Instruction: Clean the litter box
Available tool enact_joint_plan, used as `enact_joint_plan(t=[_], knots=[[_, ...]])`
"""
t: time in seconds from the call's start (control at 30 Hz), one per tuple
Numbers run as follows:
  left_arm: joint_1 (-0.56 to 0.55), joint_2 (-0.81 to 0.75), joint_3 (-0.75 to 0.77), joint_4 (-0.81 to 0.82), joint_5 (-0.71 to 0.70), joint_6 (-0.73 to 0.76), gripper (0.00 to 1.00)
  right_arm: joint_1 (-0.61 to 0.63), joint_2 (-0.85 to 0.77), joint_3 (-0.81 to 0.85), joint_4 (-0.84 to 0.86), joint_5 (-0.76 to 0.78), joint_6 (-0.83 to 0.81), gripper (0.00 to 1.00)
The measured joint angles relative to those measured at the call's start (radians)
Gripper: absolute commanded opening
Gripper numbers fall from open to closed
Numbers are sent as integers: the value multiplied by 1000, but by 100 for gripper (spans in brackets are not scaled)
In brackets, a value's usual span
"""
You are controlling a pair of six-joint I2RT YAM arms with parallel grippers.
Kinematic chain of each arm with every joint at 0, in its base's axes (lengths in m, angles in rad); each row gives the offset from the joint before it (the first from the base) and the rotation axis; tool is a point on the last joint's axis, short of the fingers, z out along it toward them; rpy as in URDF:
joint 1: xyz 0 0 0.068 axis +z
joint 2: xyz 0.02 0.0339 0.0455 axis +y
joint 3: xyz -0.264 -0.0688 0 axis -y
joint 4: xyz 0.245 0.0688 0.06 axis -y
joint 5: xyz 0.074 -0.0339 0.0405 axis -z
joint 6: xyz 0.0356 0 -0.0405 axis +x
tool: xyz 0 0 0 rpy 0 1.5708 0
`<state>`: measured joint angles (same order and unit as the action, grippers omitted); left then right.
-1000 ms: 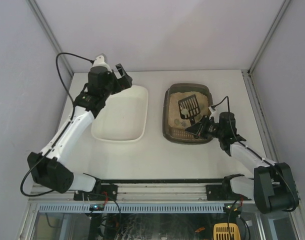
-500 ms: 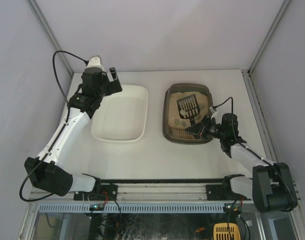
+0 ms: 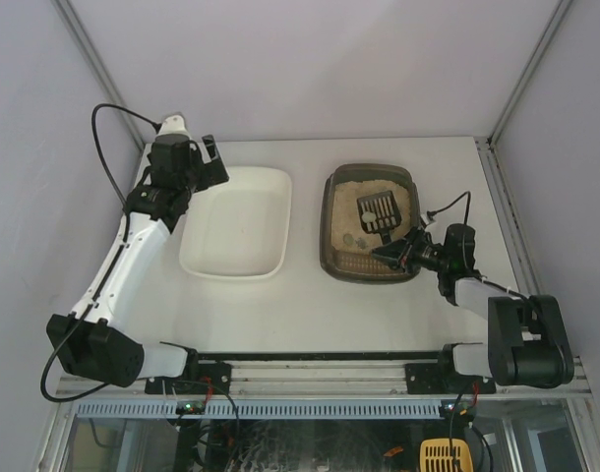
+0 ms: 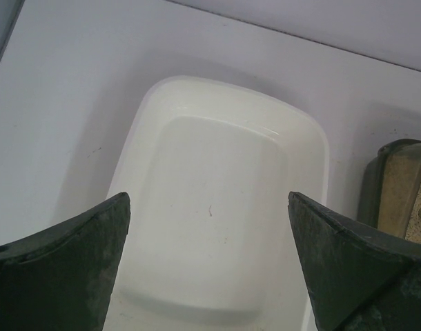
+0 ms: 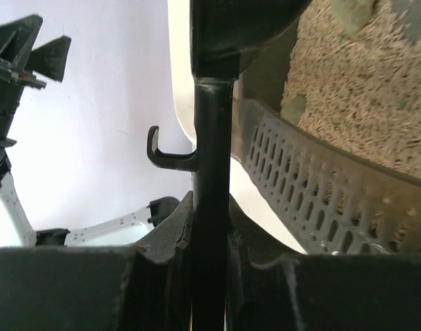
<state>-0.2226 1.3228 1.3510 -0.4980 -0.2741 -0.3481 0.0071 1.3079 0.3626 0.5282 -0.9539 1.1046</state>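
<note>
Clearly saw litter box (image 3: pixel 326 236) right of white tray (image 3: pixel 236 272), long axis running near to far; held beige litter (image 3: pixel 341 202) with clumps (image 3: pixel 351 239); found right gripper (image 3: pixel 396 254) clamped on scoop (image 3: pixel 377 212) handle, head over litter; found left gripper (image 3: pixel 213 163) gaping, empty, above tray's far-left corner.

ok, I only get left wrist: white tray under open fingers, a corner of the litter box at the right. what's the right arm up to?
Observer: The right gripper is shut on a black scoop, by its handle.
Operator: where's the scoop head?
Observer: Over the litter box, in its right half. Whether it touches the litter I can't tell.
Operator: anything to scoop?
Observer: A couple of greyish lumps lie on the litter, left of the scoop head and nearer the arms.
</note>
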Motion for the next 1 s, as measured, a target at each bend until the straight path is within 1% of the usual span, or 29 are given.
enact_joint_plan(t=[0.17, 0.27, 0.33, 0.43, 0.6, 0.7, 0.77, 0.87, 0.93, 1.0], knots=[[8, -9, -21, -3, 6, -8, 100, -2, 23, -2, 82, -26, 63, 0], [15, -13, -35, -8, 20, -11, 100, 17, 39, 24, 60, -21, 57, 0], [24, -15, -42, -9, 38, -9, 100, 14, 45, 25, 87, -27, 71, 0], [64, -20, -52, -11, 129, 8, 100, 6, 57, 31, 112, -34, 85, 0], [191, -29, -60, -11, 334, 45, 100, 2, 88, 42, 174, -45, 127, 0], [261, -32, -66, -11, 413, 44, 100, 26, 89, 62, 136, -32, 114, 0], [291, -32, -66, -19, 436, 44, 100, 43, 82, 82, 116, -26, 111, 0], [312, -32, -65, -37, 433, 49, 100, 61, 59, 95, 91, -22, 97, 0], [315, -31, -57, -59, 412, 61, 100, 90, 57, 137, 32, -10, 71, 0], [315, -26, -33, -91, 382, 72, 100, 106, 54, 159, 27, -8, 66, 0]])
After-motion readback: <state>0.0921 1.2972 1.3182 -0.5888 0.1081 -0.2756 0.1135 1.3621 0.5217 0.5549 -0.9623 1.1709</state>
